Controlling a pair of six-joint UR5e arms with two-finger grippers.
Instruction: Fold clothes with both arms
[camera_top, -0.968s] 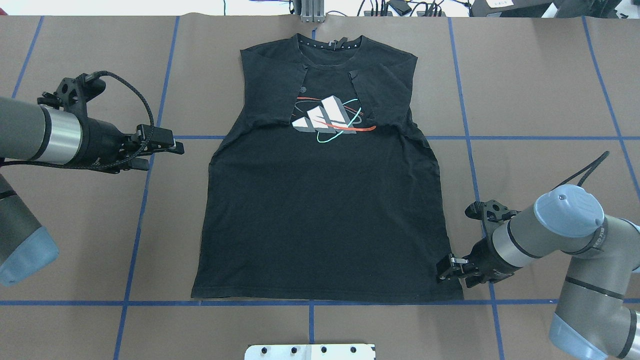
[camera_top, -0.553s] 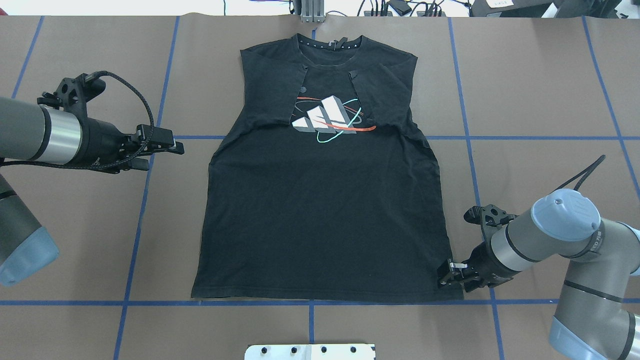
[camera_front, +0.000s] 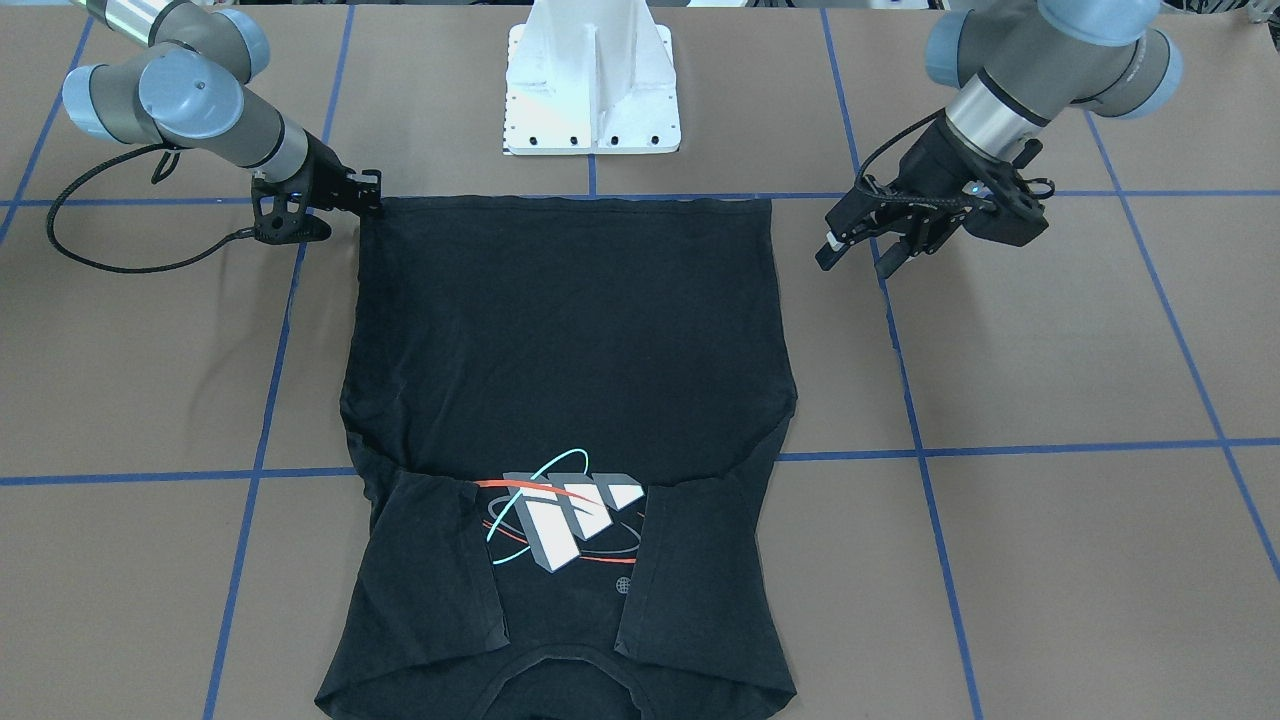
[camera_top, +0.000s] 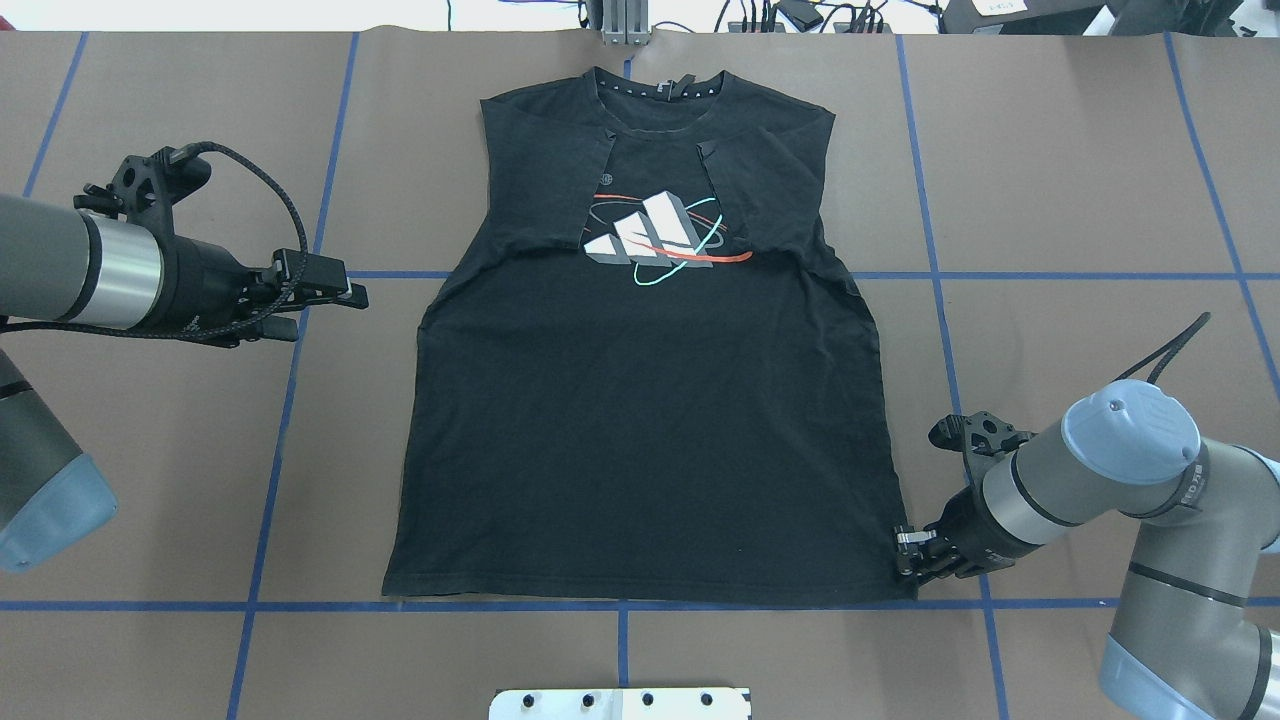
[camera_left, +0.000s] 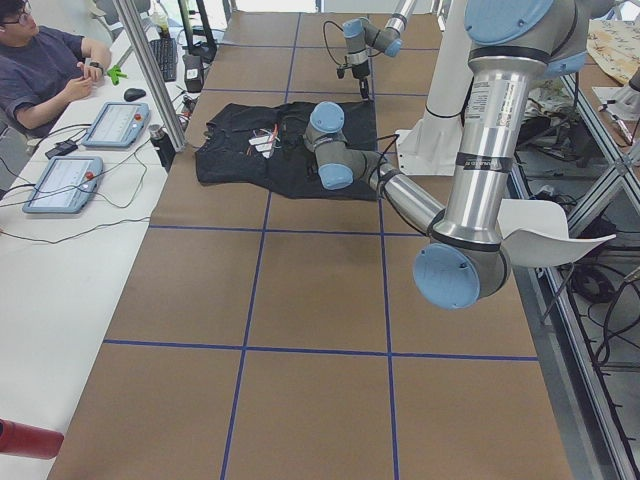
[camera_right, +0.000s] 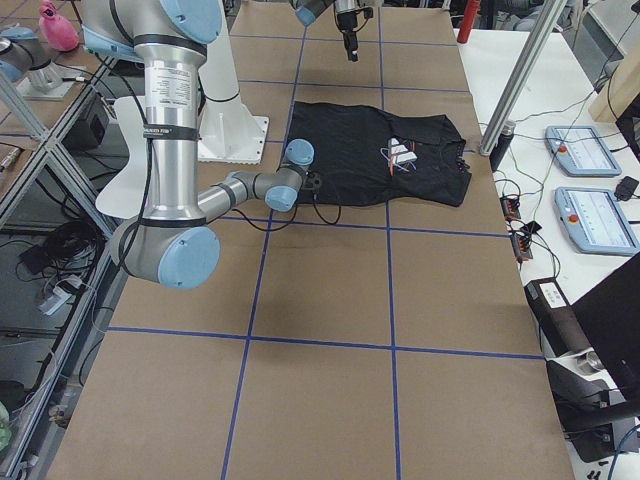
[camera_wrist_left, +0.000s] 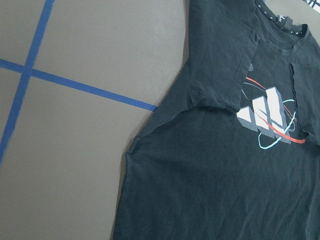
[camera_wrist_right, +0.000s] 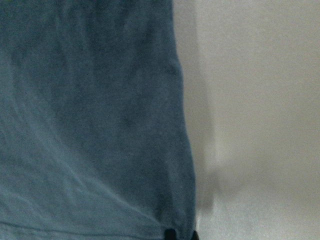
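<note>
The black T-shirt (camera_top: 640, 430) lies flat, chest graphic up, with both sleeves folded inward over the chest (camera_front: 570, 330). My right gripper (camera_top: 906, 556) sits low at the shirt's near right hem corner, which is the top left corner in the front-facing view (camera_front: 368, 195). In the right wrist view the shirt's edge (camera_wrist_right: 90, 125) runs down to two dark fingertips (camera_wrist_right: 171, 234) close together, closing on the hem. My left gripper (camera_top: 340, 305) hovers open over bare table left of the shirt (camera_front: 852, 266). Its wrist camera looks at the shirt's left side (camera_wrist_left: 225, 175).
The brown table cover (camera_top: 1080, 180) carries a grid of blue tape lines. The white base pedestal (camera_front: 592, 90) stands just behind the hem. A person (camera_left: 45, 70) sits at a side table with control tablets (camera_right: 590, 150) beyond the collar end.
My right gripper has barely moved from the shirt's hem corner, with the fingers now closer together. The left arm and the shirt have not moved.
</note>
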